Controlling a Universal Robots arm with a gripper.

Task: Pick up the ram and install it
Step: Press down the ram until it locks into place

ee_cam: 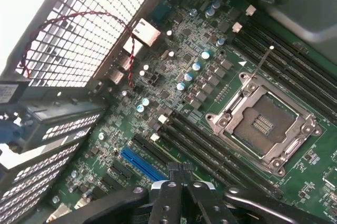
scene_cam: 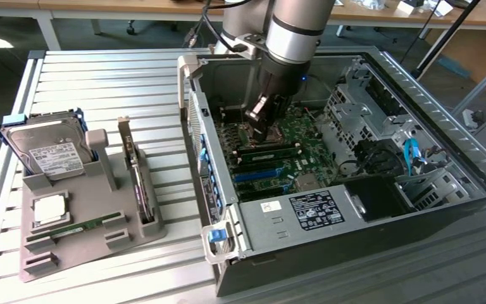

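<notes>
Arm (scene_cam: 298,31): reached down from above into the open computer case (scene_cam: 445,133), which lay on its side on the slatted tabletop (scene_cam: 99,82).
Tool (scene_cam: 262,130): closed, fingers (ee_cam: 168,197) pressed together, nothing seen between them; hung low over the motherboard (scene_cam: 302,171).
Tool, wrist view (ee_cam: 181,170): tip sat just beside the near end of the dark memory slots (ee_cam: 210,145), close to the blue slot (ee_cam: 142,163); contact with the board could not be told.
Ram (scene_cam: 78,225): stood on edge in a groove of the grey holder (scene_cam: 133,234) on the tabletop, well apart from the tool, at the exterior view's left.
Green strip (scene_cam: 270,152): ran along the board just below the tool in the exterior view; whether a second stick seated in a slot could not be told.
CPU socket (ee_cam: 263,124): metal frame, empty centre, flanked on both sides by memory slots.
Hard drive (scene_cam: 53,152): stood on edge at the far end of the grey holder, in a blue frame.
Expansion card (scene_cam: 137,183): stood on edge along the holder's side nearest the case.
Square silver chip (scene_cam: 47,209): rested flat on the holder, between the hard drive and the ram.
Power supply (scene_cam: 311,212): labelled box at the near end of the case.
Rear grille (ee_cam: 79,29): perforated metal, red and black wire looped across it.
</notes>
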